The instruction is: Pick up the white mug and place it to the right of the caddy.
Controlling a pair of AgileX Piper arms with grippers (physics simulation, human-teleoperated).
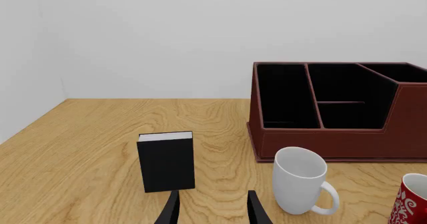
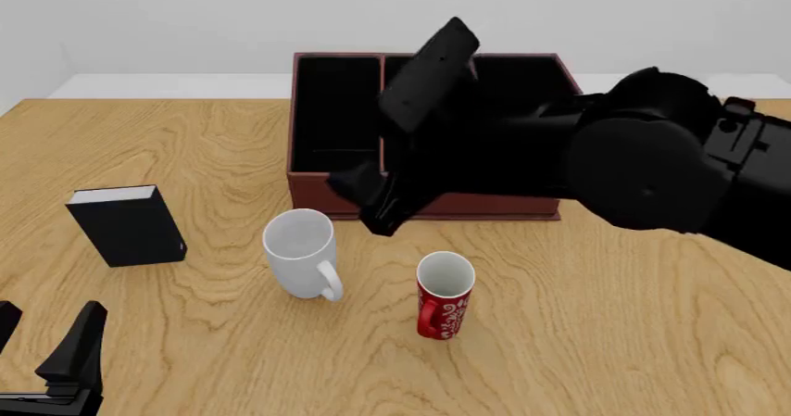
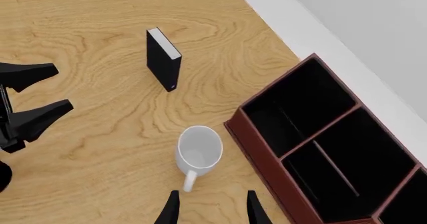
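Pale walls back a wood-grain bench [image 2: 643, 323] that carries everything. Over it the right claw [image 3: 210, 209] hangs with its fingers spread and nothing between them, reaching across in front of the caddy [image 2: 333, 110] and looking down on the white mug [image 2: 300, 252]; I judge it is lining up for the pick. The mug stands upright just near of the caddy's left end, apart from it, handle turned toward the near side, so its open rim is free to be taken from above. Right of it and a little nearer stands the red mug [image 2: 444, 296]. A black book [image 2: 124, 225] stands upright well to the left. The left claw [image 2: 43, 342] waits released at the near left corner, out of the way.
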